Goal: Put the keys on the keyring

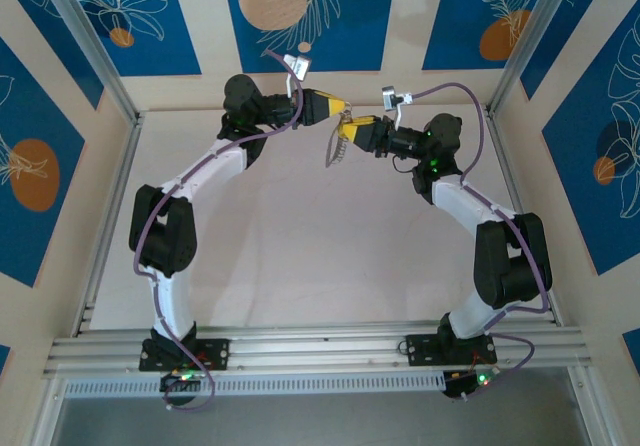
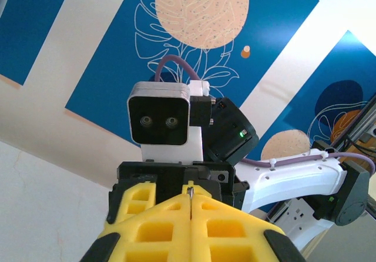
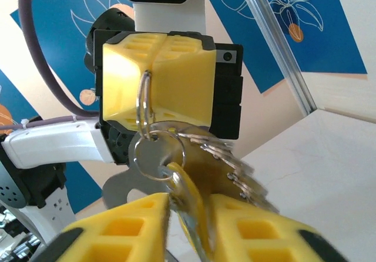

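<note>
Your left claw (image 3: 155,77) is clamped on the keyring (image 3: 143,100), upper centre of frame; right claw (image 3: 189,218) still closing on one of the keys (image 3: 220,156) just below it. Tug sideways and you risk twisting that thin loop out, dropping the bunch onto the tabletop (image 1: 300,256).

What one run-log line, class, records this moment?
left gripper: shut on keyring | right gripper: closing on keys | grippers face to face, aloft | keys dangle under keyring

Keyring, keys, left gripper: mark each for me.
keyring (image 3: 140,106), right wrist view, on the loop's thin arc
keys (image 3: 228,163), right wrist view, middle of the fanned bunch
left gripper (image 3: 148,80), right wrist view, seam between its shut fingertips
</note>
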Motion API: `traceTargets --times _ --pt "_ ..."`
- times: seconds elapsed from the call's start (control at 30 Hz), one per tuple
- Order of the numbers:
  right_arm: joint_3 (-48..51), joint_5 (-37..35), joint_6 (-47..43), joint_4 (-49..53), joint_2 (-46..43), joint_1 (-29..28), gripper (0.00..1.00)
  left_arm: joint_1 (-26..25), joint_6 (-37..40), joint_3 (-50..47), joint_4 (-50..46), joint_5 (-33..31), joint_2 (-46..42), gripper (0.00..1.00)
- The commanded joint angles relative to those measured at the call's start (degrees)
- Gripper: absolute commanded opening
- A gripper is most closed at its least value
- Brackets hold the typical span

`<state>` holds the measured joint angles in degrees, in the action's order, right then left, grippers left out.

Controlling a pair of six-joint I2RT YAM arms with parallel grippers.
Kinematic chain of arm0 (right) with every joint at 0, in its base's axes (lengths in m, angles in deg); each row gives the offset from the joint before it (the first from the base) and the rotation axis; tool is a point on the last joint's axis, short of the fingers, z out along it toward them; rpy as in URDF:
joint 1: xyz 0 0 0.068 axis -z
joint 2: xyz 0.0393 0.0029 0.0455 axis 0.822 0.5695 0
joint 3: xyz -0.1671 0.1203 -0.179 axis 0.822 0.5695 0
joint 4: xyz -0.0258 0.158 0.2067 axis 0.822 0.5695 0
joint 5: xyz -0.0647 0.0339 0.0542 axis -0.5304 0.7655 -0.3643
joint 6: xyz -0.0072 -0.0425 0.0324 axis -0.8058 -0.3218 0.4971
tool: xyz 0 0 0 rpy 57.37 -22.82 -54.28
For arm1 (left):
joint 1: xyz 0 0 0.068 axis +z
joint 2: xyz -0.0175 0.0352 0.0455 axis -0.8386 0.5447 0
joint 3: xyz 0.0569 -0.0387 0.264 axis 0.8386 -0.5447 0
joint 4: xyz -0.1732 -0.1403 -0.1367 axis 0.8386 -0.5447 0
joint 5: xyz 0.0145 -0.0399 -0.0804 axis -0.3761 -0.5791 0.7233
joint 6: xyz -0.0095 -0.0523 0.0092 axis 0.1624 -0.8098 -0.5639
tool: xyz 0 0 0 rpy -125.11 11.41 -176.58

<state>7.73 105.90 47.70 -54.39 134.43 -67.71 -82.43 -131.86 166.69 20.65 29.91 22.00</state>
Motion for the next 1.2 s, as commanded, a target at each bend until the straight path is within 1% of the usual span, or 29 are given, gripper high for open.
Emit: traceTargets --times 0.0,0.13,0.23,0.37,0.53,0.8,1.17 --pt "-1.39 0.77 0.20 -2.04 0.10 -0.35 0.16 -0.76 1.14 1.89 0.90 0.75 -2.17 0.00" --pt "-0.93 0.67 0.56 -2.23 -0.16 -0.06 0.05 -0.84 1.45 1.71 0.78 0.66 -2.26 0.00" --pt "-0.61 0.62 0.76 -1.98 -0.66 0.25 0.00 -0.71 2.06 1.51 0.29 0.30 -2.52 0.00" --pt "0.20 0.87 0.19 -0.09 -1.80 0.69 0.00 -0.72 5.40 0.53 -2.74 -1.15 -3.73 0.00" --pt "0.58 1.27 -2.67 5.67 -3.91 0.74 0.00 -0.74 14.16 -0.63 -11.00 -3.37 -6.32 0.00" --pt "-0.14 1.80 -6.58 13.72 -6.29 2.60 0.00 -0.80 20.94 -0.87 -18.09 -3.85 -8.04 0.00" --pt "-6.62 4.04 -12.69 26.91 -6.44 3.51 0.00 -1.96 28.36 -0.38 -26.36 -4.24 -9.18 0.00"
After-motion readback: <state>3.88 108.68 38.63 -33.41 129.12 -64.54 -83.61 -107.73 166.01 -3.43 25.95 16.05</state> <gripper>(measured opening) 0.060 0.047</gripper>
